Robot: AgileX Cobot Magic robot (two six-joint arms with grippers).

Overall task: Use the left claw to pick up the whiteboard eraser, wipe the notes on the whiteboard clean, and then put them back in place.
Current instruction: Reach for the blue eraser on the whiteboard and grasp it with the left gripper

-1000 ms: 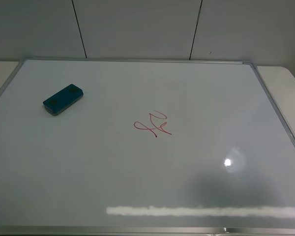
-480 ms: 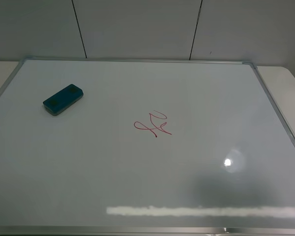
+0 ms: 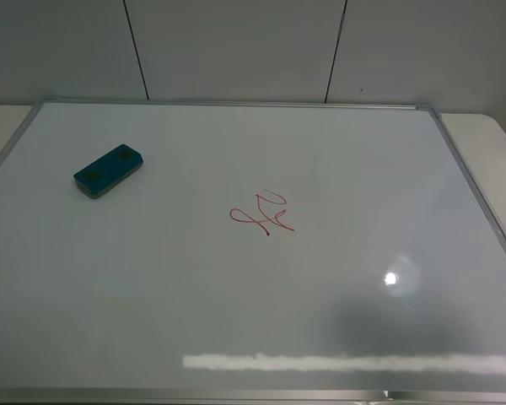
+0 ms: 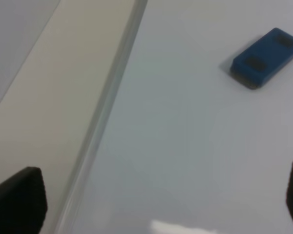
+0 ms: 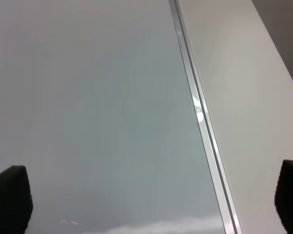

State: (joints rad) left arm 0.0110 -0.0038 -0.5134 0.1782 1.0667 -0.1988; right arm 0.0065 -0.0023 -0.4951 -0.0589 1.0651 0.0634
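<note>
Status: no change recorded over the last second in the exterior high view; the whiteboard eraser (image 3: 108,170) and the notes (image 3: 261,213) lie exactly as they did, and neither arm has entered that view; judgement: the task is at its very start, with the approach barely begun.

Location of items, all referred to the whiteboard (image 3: 236,321): the whiteboard eraser rests flat on the whiteboard's far-left part, lying askew to its left frame rail, untouched; the notes, a red scribble, sit near the whiteboard's middle, intact and well apart from the eraser.

Left claw (image 4: 158,200): jaws spread wide, nothing between them; it hangs above the whiteboard's left frame rail, with the table (image 4: 49,97) showing outside the rail; the whiteboard eraser (image 4: 266,57) is in its wrist view but well apart from the fingertips.

Right gripper (image 5: 150,195): likewise spread wide and empty, over the whiteboard's right frame rail; no part in the task.

Assessment: pick-up, wipe and return are all outstanding; the next move calls for the left claw to travel inward over the whiteboard, turn to match the eraser's skew, and close across its narrow sides; the glossy surface may let the eraser slide if nudged.
</note>
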